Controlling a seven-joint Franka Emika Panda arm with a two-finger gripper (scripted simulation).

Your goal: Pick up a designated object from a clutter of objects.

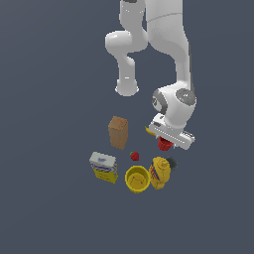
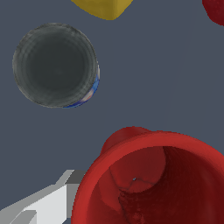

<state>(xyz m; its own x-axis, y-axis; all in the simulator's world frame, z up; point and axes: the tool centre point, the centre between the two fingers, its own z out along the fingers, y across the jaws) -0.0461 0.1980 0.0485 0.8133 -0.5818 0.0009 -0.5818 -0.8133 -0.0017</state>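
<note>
The small red cup (image 1: 162, 144) sits right under my hand in the exterior view, partly covered by it. In the wrist view the red cup (image 2: 153, 179) fills the lower right of the frame and I look into its open mouth. My gripper (image 1: 167, 143) is down at the cup. One pale finger (image 2: 48, 202) lies against the outside of the cup's rim, and the other finger is hidden. The rest of the clutter lies around it: a brown box (image 1: 118, 132), a strawberry (image 1: 134, 156), a yellow cup (image 1: 137, 179) and a mustard bottle (image 1: 159, 172).
A blue-white-yellow box (image 1: 103, 166) stands at the exterior view's left of the yellow cup. A banana tip (image 1: 149, 131) pokes out beside my hand. A dark grey-topped can (image 2: 54, 65) stands close to the red cup, next to the mustard bottle (image 2: 103, 8). The strawberry (image 2: 216, 11) shows at one corner.
</note>
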